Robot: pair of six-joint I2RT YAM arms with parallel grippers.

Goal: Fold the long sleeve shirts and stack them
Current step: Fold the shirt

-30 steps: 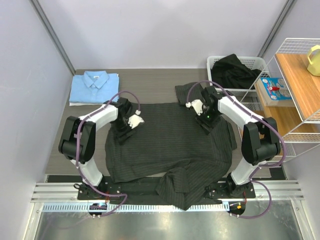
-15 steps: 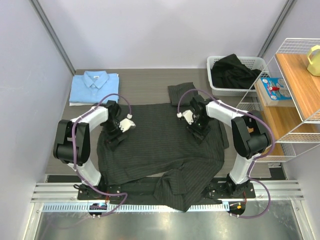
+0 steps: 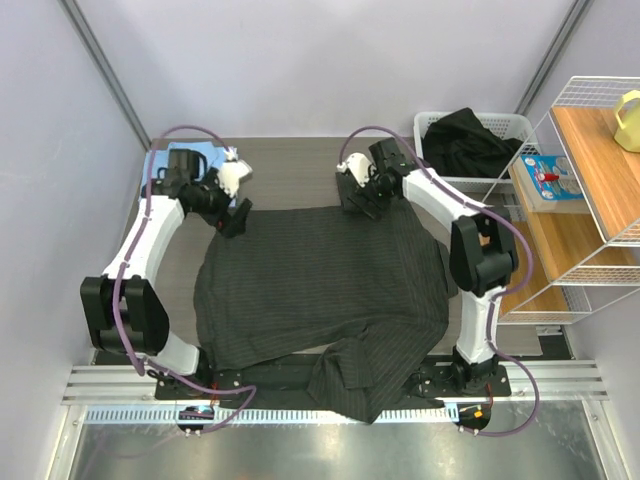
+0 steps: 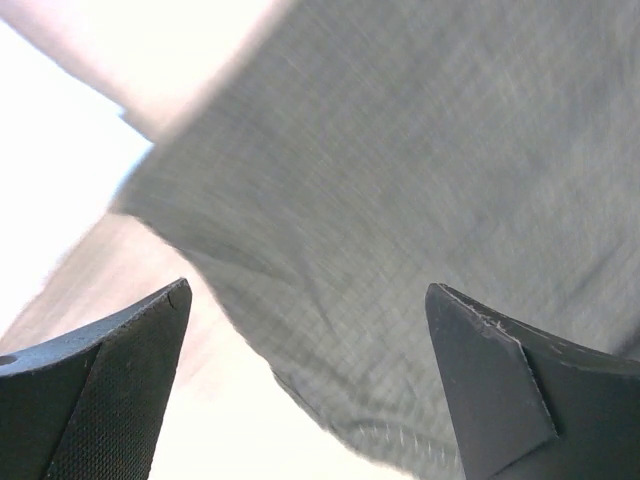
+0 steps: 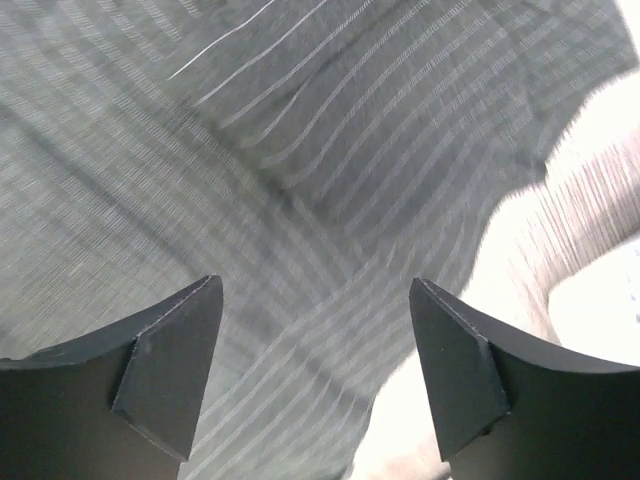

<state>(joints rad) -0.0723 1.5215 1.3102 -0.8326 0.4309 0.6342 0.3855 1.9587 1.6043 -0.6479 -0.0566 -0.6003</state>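
The black pinstriped shirt (image 3: 320, 285) lies spread across the table, with one sleeve (image 3: 360, 380) hanging over the near edge. The light blue shirt (image 3: 158, 160) lies folded at the far left, mostly hidden under my left arm. My left gripper (image 3: 236, 212) is open above the dark shirt's far left corner; its wrist view shows open fingers (image 4: 120, 380) over the fabric edge (image 4: 400, 200). My right gripper (image 3: 356, 196) is open above the far right corner, with its fingers (image 5: 170, 350) apart over striped cloth (image 5: 330, 150). Neither holds anything.
A white laundry basket (image 3: 500, 125) holding a dark garment (image 3: 465, 140) stands at the far right. A wire shelf unit (image 3: 590, 170) with wooden boards, a blue packet (image 3: 550, 180) and a yellow object (image 3: 628, 120) stands along the right side.
Both arms have moved farther back over the dark shirt to its far corners. The left arm now covers most of the blue shirt.
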